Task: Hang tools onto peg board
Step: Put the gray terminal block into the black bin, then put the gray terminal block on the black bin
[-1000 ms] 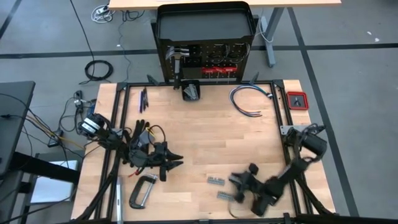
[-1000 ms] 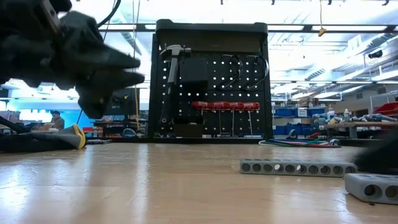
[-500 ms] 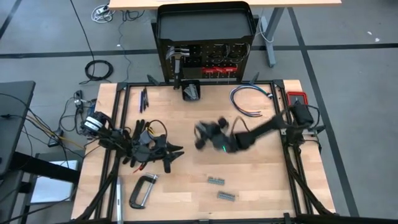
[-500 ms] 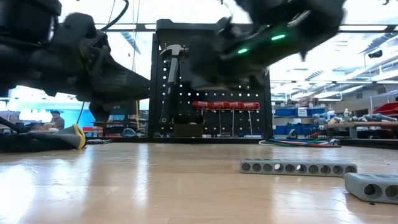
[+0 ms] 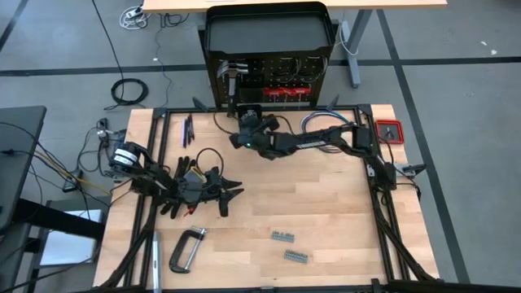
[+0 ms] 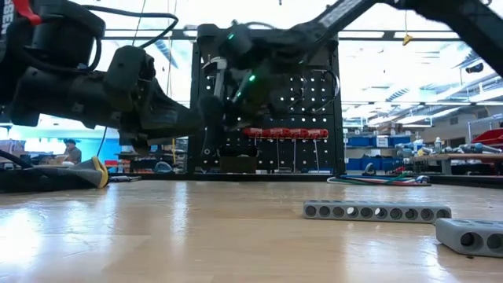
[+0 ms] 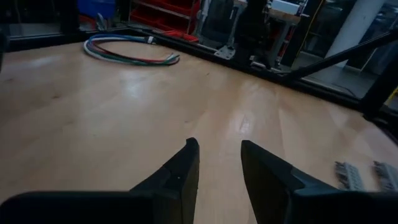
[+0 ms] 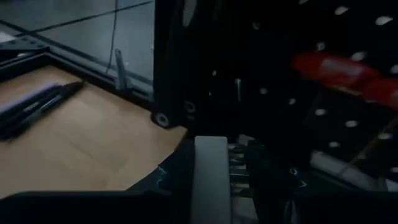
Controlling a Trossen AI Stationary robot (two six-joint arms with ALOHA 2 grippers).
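**Watch the right gripper at the peg board**

Your biggest risk sits at the far edge of the worktop [image 5: 326, 203]: the peg board [image 5: 269, 77] already carries a hammer [image 5: 231, 75] and red-handled drivers [image 5: 286, 89], and a knock could unseat them. The right gripper [image 8: 227, 165] is pinching a grey metal piece [image 8: 211, 180] just in front of it; a skewed approach may miss the black bin there. The left gripper [image 7: 217, 165], slightly spread and empty, hovers near the left edge. The C-clamp [image 5: 186, 249] and 2 grey pieces [image 5: 291, 247] lie near the front edge.
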